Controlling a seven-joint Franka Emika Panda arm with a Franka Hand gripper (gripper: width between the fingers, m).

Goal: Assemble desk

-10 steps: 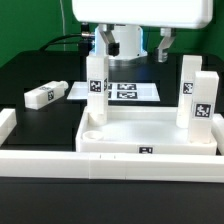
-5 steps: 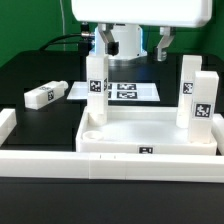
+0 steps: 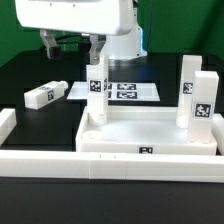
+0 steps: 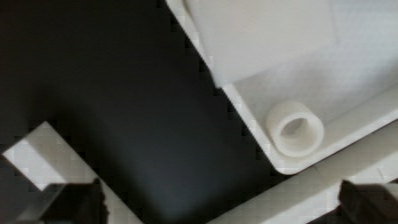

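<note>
The white tray-like tabletop (image 3: 150, 132) lies in the middle of the black table. Three white tagged legs stand upright on it: one at the back corner on the exterior view's left (image 3: 97, 88), two on the right (image 3: 188, 82) (image 3: 203, 103). Another leg (image 3: 40, 96) lies loose on the table to the left. My gripper (image 3: 68, 48) hangs open above the table behind the tabletop's left side, between the loose leg and the standing left leg, with nothing between its fingers. In the wrist view a tabletop corner with a round socket (image 4: 295, 128) shows beyond the gripper (image 4: 217, 205).
The marker board (image 3: 130, 91) lies flat behind the tabletop. Long white border bars run along the front (image 3: 110, 166) and both sides (image 3: 5, 125) of the work area. A white bar (image 4: 311, 195) crosses the wrist view near the fingers.
The arm has swung toward the exterior view's left, from above the marker board to above the table behind the tabletop's left side. The jaws have stayed open. No part has moved.
</note>
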